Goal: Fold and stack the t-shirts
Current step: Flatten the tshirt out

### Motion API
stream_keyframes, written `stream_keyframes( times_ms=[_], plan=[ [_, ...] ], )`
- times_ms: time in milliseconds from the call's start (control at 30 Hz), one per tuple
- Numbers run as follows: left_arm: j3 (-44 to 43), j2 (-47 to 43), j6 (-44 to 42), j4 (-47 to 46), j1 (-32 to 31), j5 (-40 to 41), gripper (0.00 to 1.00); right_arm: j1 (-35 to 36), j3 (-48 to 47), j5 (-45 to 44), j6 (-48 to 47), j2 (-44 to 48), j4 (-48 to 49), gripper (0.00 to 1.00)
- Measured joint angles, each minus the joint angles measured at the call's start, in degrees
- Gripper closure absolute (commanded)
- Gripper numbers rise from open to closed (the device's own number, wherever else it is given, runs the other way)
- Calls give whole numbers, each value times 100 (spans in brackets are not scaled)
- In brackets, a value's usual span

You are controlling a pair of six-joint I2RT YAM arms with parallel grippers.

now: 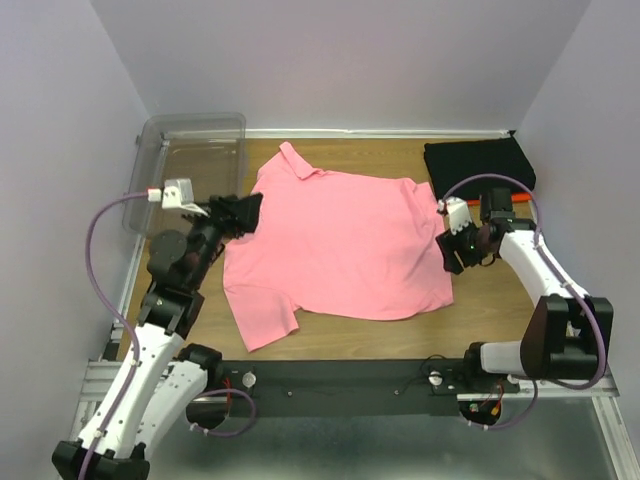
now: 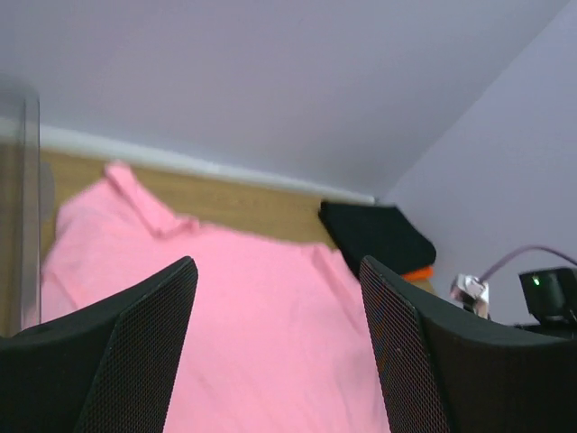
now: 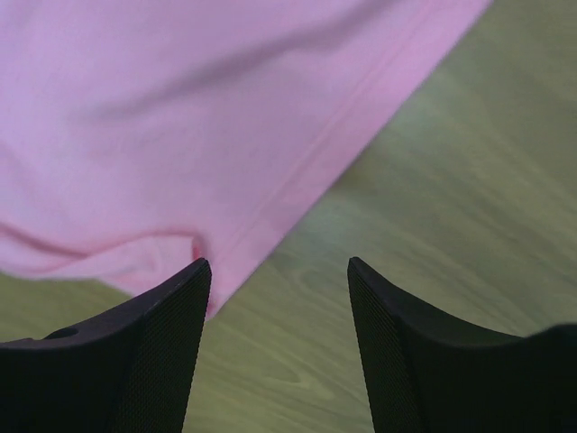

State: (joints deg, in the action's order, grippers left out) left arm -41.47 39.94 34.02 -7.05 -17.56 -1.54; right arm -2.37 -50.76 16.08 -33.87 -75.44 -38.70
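left end effector [image 1: 249, 212] and right end effector [image 1: 452, 262] gape beside pink t-shirt [image 1: 340, 240].

Left pincer [image 2: 278, 271] jaws apart, empty, right pincer [image 3: 279, 271] jaws apart, empty

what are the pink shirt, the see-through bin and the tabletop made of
Pink shirt: soft matte cloth, probably a cotton knit; it lies in wrinkles and has a stitched hem.
Bin: clear, glossy hard plastic; the surface under it shows through its walls.
Tabletop: wood or wood-look laminate with a dull sheen; grain lines show, but which of the two cannot be told.
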Motion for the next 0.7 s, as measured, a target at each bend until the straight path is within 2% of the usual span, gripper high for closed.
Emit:
stream_keyframes(
  times_ms=[67,200,400,533,633,667,700],
  plan=[
    [494,-321,365,402,2,0,19,2,15,138,-229,-271,-439,31],
    [1178,-129,999,1585,2,0,20,4,15,546,-608,-664,-953,32],
    [1364,85,1617,2555,2,90,19,7,31,977,-1279,-1274,-1429,35],
    [1342,323,1908,2839,2,205,22,13,107,1058,-1668,-1478,-1670,45],
    [1311,758,2006,2997,2,236,28,31,111,1060,-1917,-1550,-1746,65],
    [1311,879,2015,3027,2,238,28,42,118,1060,-2052,-1587,-1792,91],
    [1311,1029,2015,3064,2,238,29,50,127,1049,-2194,-1598,-1840,99]
  ],
)
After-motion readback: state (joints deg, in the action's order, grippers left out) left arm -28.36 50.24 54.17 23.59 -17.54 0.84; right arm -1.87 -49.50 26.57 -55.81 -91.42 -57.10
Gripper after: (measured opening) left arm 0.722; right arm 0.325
